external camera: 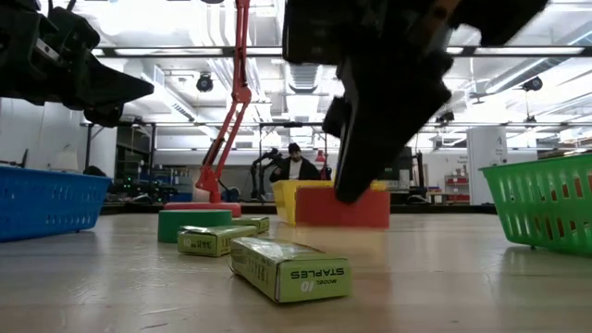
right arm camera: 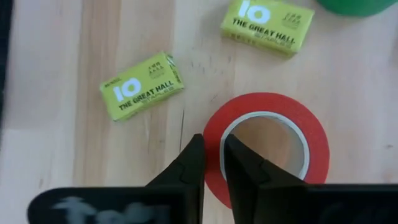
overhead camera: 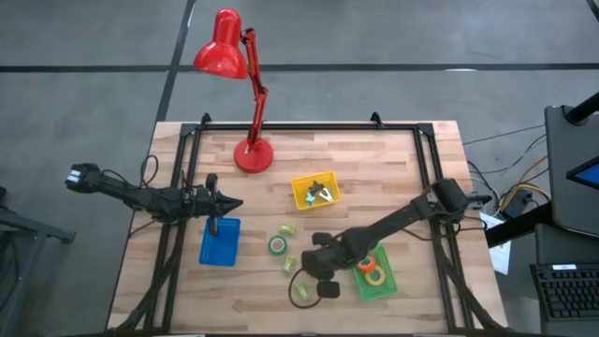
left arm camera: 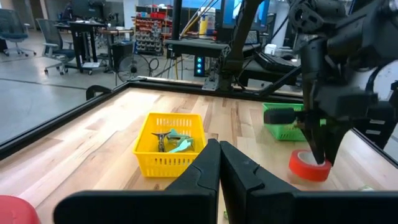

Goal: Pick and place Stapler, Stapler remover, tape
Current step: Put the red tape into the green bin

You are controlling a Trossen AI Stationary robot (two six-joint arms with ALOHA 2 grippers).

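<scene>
Grippers: we see the right gripper (right arm camera: 212,163) reaching low near the table's (overhead camera: 393,168) front edge, pinching the red tape's (right arm camera: 267,146) wall; the left gripper (left arm camera: 219,163) hovers closed, empty, above the blue basket (overhead camera: 220,241).

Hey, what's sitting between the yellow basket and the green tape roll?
One small lime-green staple box lies on the wood between the yellow basket and the green tape roll, seen in the high view.

Wood bench (overhead camera: 393,159): red lamp (overhead camera: 253,155) upper centre, yellow basket (overhead camera: 315,192) centre, blue basket (overhead camera: 219,241) left, green basket (overhead camera: 376,274) lower right, green tape (overhead camera: 278,245), staple boxes (overhead camera: 286,228) centre.
</scene>
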